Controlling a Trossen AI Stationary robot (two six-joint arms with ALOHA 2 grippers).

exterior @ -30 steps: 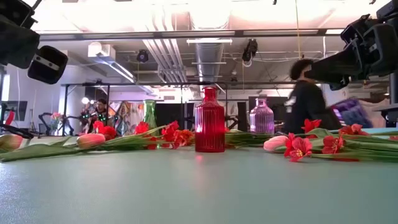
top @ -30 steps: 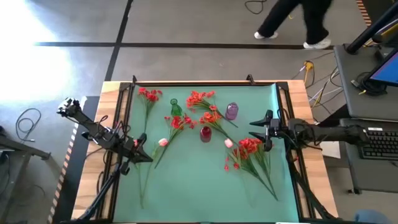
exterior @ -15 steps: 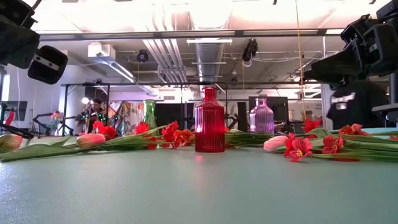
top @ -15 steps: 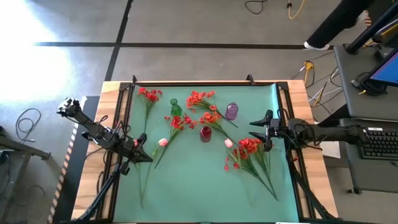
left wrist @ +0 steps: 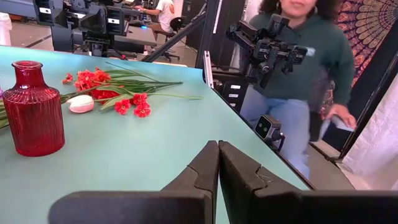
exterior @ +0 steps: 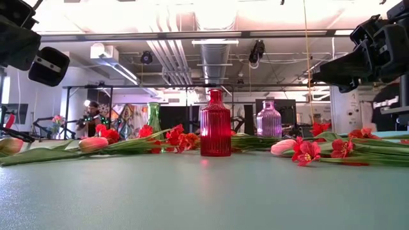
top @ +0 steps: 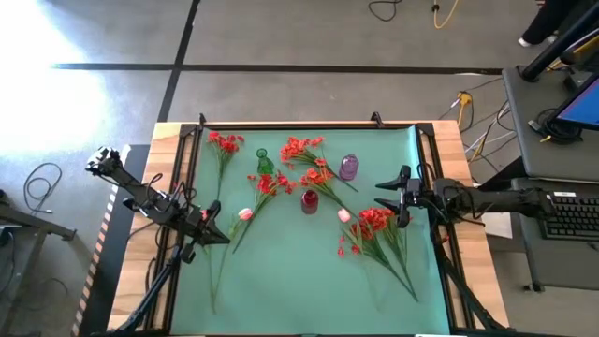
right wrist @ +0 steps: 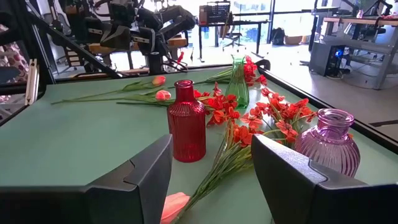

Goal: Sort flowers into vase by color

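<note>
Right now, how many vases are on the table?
3, all upright and empty near the mat's middle: the green vase toward the back left, the purple vase toward the back right, and the red vase nearer, between them. None seem hidden.

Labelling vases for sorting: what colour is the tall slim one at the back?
The tall slim vase is green glass, clearest in the right wrist view.
</note>
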